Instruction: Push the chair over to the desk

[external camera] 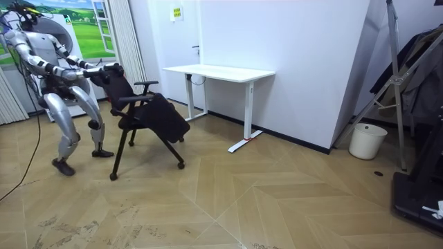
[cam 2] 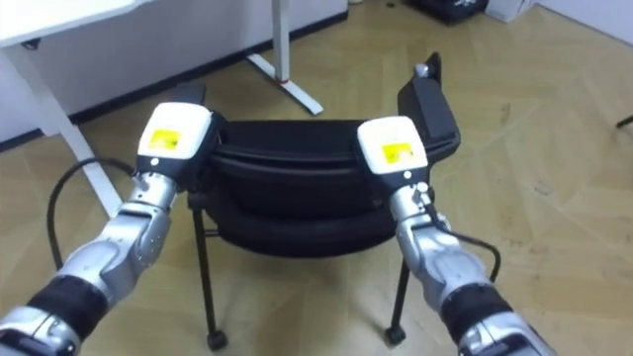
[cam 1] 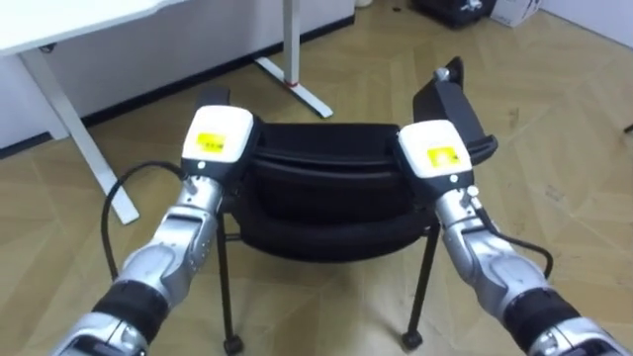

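**A:** Where do we have the chair (cam 1: 326, 188)?

**B:** Right before us, at twelve o'clock and close. Our left hand (cam 1: 218, 138) rests on the backrest's top edge at its nine o'clock end, and our right hand (cam 1: 435, 150) at the three o'clock end. The fingers go over the far side, so we cannot tell whether they curl round the rim or only lie on it.

**A:** What could go wrong from here?

**B:** Starting on the left, the white desk (cam 1: 69, 25) is at eleven o'clock, and the desk's foot (cam 1: 297, 84) lies at twelve, just beyond the chair. We judge that a straight push would run the castors (cam 1: 233, 344) into that foot. In the middle, our hands are high on the backrest over thin legs, so a hard shove might tip the chair rather than roll it. On the right, an uneven push would turn the chair and swing the armrest (cam 1: 455, 114), at two o'clock, wide.

**A:** And how does the chair look?

**B:** It is black, with a curved backrest, armrests on both sides and slim dark legs on small castors. It stands on the pale wood floor (cam 1: 554, 198).
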Controlling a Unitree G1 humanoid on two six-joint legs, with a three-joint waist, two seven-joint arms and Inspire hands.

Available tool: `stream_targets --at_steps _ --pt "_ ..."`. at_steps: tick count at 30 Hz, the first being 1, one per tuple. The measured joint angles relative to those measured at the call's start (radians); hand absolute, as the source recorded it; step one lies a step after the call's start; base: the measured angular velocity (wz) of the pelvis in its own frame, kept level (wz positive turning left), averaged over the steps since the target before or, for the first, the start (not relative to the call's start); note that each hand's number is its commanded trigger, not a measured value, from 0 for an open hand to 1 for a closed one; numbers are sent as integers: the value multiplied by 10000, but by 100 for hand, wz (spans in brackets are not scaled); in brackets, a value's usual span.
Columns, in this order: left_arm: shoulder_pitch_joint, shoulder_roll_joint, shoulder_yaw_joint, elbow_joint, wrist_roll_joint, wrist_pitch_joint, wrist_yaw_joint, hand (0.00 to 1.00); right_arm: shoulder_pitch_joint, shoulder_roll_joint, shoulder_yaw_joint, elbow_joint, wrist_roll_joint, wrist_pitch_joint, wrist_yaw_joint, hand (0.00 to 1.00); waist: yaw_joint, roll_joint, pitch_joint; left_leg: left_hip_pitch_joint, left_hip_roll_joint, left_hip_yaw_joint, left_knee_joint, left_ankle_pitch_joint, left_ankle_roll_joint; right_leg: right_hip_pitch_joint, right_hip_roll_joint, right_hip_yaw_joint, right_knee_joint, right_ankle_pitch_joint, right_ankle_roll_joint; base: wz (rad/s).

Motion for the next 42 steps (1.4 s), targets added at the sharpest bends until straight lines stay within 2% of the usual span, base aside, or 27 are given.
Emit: stream_targets --at_steps 1,2,3,5,7,8,9,10,11,13,15,17,18,20,22,24,25,27,29,30,31,32,34,36,38,41,42 --pt "-108 81 1 75 -83 -104 47 100 -99 41 58 0 -2 19 -36 100 8 102 38 70 -20 -303 5 -65 -56 -498 414 -109 -131 -213 86 25" --pt "-227 129 -9 295 -123 -161 123 100 -134 58 69 3 -8 35 -113 100 -43 176 70 99 -30 -540 67 -180 -114 -883 638 -275 -591 -288 55 42" --pt "-283 103 -38 365 -123 -163 152 100 -135 61 69 13 -13 48 -161 100 -72 205 86 131 -31 -629 119 -262 -149 -1006 718 -318 -945 -299 49 54" --pt "-257 30 -142 593 -151 -159 317 100 -79 102 109 107 -14 54 -210 100 -81 107 37 342 -30 -740 165 -574 -328 -1152 812 -362 -3424 -247 24 40" --pt "-223 18 -151 555 -336 -129 360 100 -135 84 159 43 -30 54 -209 100 -128 66 16 398 10 -769 470 -907 -536 -1066 763 -188 -4902 -23 -20 38" --pt "-180 -6 -132 620 -438 -64 372 100 -177 71 185 60 -37 71 -155 100 -77 -31 -89 447 228 -608 693 -1166 -760 -1035 822 -271 -4621 35 -82 33" --pt "-149 -15 -139 617 -495 -38 375 100 -225 38 214 59 -34 70 -67 100 -42 -20 -118 465 391 -504 744 -1258 -857 -1033 842 -353 -4502 -9 -157 18" --pt "-133 -76 -141 613 -550 31 415 100 -371 -28 251 84 -22 63 106 100 25 55 -173 531 789 -296 879 -1421 -1098 -1039 961 -566 -4341 -150 -399 7" --pt "-116 -153 -141 612 -642 177 500 100 -528 -32 251 128 -25 64 290 100 111 148 -160 626 1074 -223 956 -1588 -1313 -1028 1043 -725 -4156 -298 -652 0" --pt "-28 -182 -96 612 -714 279 637 100 -663 -39 262 107 -93 23 585 100 296 141 -182 903 1215 -214 928 -1836 -1461 -991 1135 -746 -3847 -529 -943 -14" --pt "30 -207 -67 611 -739 310 807 100 -661 -58 260 -35 -150 16 754 100 482 180 -208 1049 1441 -224 1256 -1938 -1298 -859 1438 -675 -3624 -914 -1052 -3" --pt "-31 -245 -151 663 -839 393 842 100 -657 -72 216 23 -69 -45 897 100 306 106 -189 706 1441 -195 3132 -1490 -1160 -603 1701 -573 -3109 -1365 -1296 43" --pt "-32 -265 -151 672 -836 410 830 100 -647 -86 203 49 -58 -99 918 100 253 60 -190 478 1437 -185 3635 -1181 -1162 -528 1759 -471 -2987 -1503 -1299 53" --pt "75 -355 -191 710 -859 423 797 100 -533 -138 222 110 46 -203 932 100 228 47 -198 -404 1459 -167 5304 555 -1094 -282 1950 -215 -2764 -1845 -1349 22" --pt "142 -378 -191 688 -883 423 866 100 -525 -164 232 120 64 -248 923 100 292 32 -196 -793 1436 -102 5698 1189 -1064 -91 1921 -214 -2774 -1929 -1356 2" --pt "68 -481 -198 704 -885 460 871 100 -554 -271 224 187 85 -347 870 100 222 -15 -163 -1155 1374 50 5521 1038 -950 6 1837 -220 -2763 -2023 -1299 10" --pt "85 -524 -221 716 -884 473 874 100 -558 -270 224 267 142 -352 863 100 267 -26 -149 -1254 1387 361 5018 826 -851 119 1783 -199 -2790 -2093 -1252 4" --pt "68 -536 -230 710 -876 470 905 100 -563 -312 224 280 164 -397 817 100 260 -87 -81 -1255 1366 676 3573 613 -898 197 1616 -211 -2791 -2205 -1150 0" --pt "-106 -515 -234 704 -874 467 967 100 -652 -366 231 273 192 -418 613 100 152 -124 -71 -1218 1379 933 931 601 -963 104 1353 -385 -2797 -2289 -1044 7" --pt "-191 -516 -240 704 -873 466 960 100 -688 -393 216 273 223 -409 559 100 124 -120 -69 -1226 1378 925 383 653 -971 71 1313 -433 -2791 -2305 -1003 11" --pt "-367 -509 -253 707 -854 468 950 100 -765 -401 202 323 307 -355 451 100 113 -208 -3 -1249 1301 961 230 856 -1026 54 1207 -440 -2811 -2317 -881 13" --pt "-550 -493 -289 704 -827 496 932 100 -837 -436 200 354 389 -352 320 100 66 -246 43 -1300 1067 953 101 839 -998 -9 1115 -385 -2897 -2275 -727 13" --pt "-805 -424 -318 685 -827 507 937 100 -970 -462 129 305 440 -317 159 100 26 -313 0 -1454 930 975 12 776 -891 -104 1125 -219 -3056 -2214 -517 3" --pt "-891 -401 -315 614 -786 523 955 100 -1013 -461 56 268 407 -285 76 100 25 -340 8 -1414 778 1105 -137 757 -686 -83 1056 -95 -3272 -2133 -354 -10" --pt "-820 -415 -318 609 -767 529 1014 100 -956 -458 75 265 373 -266 -30 100 16 -392 -9 -1191 661 1312 -415 688 -534 91 873 -18 -3574 -2064 -140 -11" --pt "-629 -482 -325 545 -624 517 1070 100 -684 -460 119 229 377 -165 -287 100 -121 -526 -80 -612 342 1480 -781 520 -166 747 554 18 -4002 -2058 336 4" --pt "-595 -483 -325 540 -616 509 1072 100 -627 -446 121 203 381 -152 -316 100 -116 -558 -103 -547 311 1551 -707 470 -78 810 518 45 -3862 -2066 346 0"
